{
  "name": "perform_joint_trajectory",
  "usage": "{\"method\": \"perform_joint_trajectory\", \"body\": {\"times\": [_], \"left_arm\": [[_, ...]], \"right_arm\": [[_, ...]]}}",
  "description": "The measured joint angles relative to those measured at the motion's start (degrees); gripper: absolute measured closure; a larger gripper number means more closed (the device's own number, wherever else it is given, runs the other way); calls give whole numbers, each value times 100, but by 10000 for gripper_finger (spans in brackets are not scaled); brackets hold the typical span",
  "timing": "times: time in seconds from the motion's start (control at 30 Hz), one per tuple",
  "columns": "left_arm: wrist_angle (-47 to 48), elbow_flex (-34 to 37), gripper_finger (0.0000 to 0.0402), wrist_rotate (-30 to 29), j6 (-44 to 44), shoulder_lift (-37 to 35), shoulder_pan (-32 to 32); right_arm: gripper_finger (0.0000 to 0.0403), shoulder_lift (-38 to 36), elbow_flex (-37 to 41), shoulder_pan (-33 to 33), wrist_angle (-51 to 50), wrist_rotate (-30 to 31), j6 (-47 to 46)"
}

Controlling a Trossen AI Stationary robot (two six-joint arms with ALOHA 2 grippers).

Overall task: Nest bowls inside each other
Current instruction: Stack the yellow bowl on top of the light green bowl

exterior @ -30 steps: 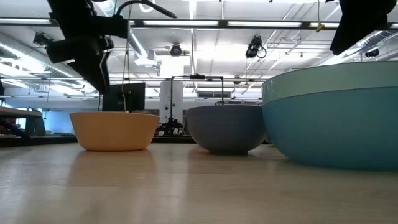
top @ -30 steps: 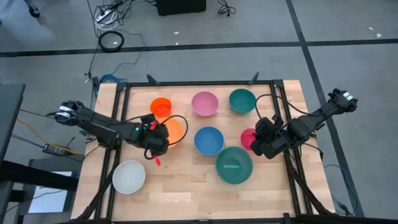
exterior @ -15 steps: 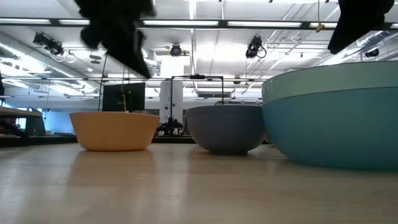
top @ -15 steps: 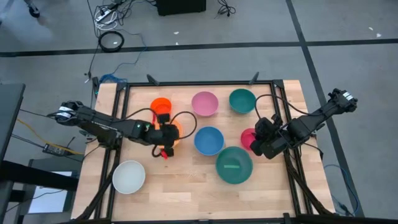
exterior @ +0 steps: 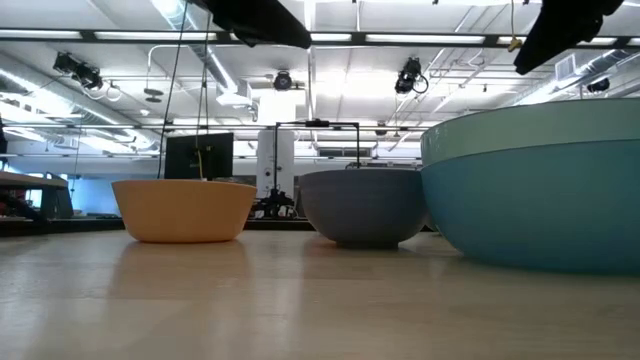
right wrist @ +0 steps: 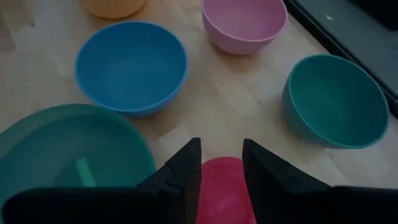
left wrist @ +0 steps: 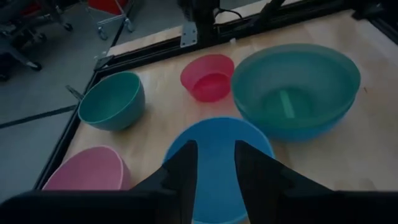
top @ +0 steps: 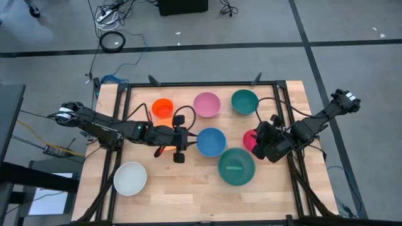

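A wooden desk (top: pixel 188 188) framed in black rail carries bowls spread out in the open. From overhead, a small orange-red bowl (top: pixel 162 107), a pink bowl (top: pixel 206 104) and a teal bowl (top: pixel 244 101) line the far side. A blue bowl (top: pixel 211 142) sits mid-desk, and a large green bowl (top: pixel 236 166) nested inside a blue one lies nearer the front. A white bowl (top: pixel 130 177) is alone at the front left. A small magenta bowl (top: pixel 250 140) sits right of the blue one.

The left end effector (top: pixel 178 139) has swept rightward over the last second, from above the orange bowl (exterior: pixel 184 209) toward the blue bowl, and now hangs just beside its left rim. Its arm now covers the orange bowl from overhead; the table-level view shows that bowl on the desk. In its wrist view the fingers (left wrist: pixel 181 171) stand slightly apart, holding nothing, with the blue bowl's near rim between them. They have been narrowing as it travelled.

The right end effector (top: pixel 262 143) has not moved; it hovers at the magenta bowl, fingers (right wrist: pixel 184 168) parted with the bowl's rim between them, though I cannot tell whether it grips.

My reading: the left arm is still moving above the bowls, holding none of them. Most bowls are yet to be nested.
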State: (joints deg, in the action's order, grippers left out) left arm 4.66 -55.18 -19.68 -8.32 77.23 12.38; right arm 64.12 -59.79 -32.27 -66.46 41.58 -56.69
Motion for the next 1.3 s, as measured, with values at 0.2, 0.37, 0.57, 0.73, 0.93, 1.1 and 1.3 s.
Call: {"method": "perform_joint_trajectory", "body": {"times": [0.2,0.37,0.57,0.73,0.93,1.1,1.3], "left_arm": [[-59,0,287,-41,-33,0,1],[1004,0,287,-766,225,0,-204],[2525,0,291,-200,1249,2,-548],[3415,2,308,337,1978,2,-555],[3465,-14,303,893,2685,2,-564],[4112,9,283,1182,3126,176,-575],[4164,9,248,1511,3266,333,-575]], "right_arm": [[298,0,0,2,0,-29,-2],[298,2,0,2,18,-135,-62],[298,2,0,2,74,-267,-81],[298,2,0,2,79,-277,-81],[298,2,0,2,81,-277,-63],[298,2,0,2,83,-307,-66],[298,2,0,2,91,-383,-63]]}}
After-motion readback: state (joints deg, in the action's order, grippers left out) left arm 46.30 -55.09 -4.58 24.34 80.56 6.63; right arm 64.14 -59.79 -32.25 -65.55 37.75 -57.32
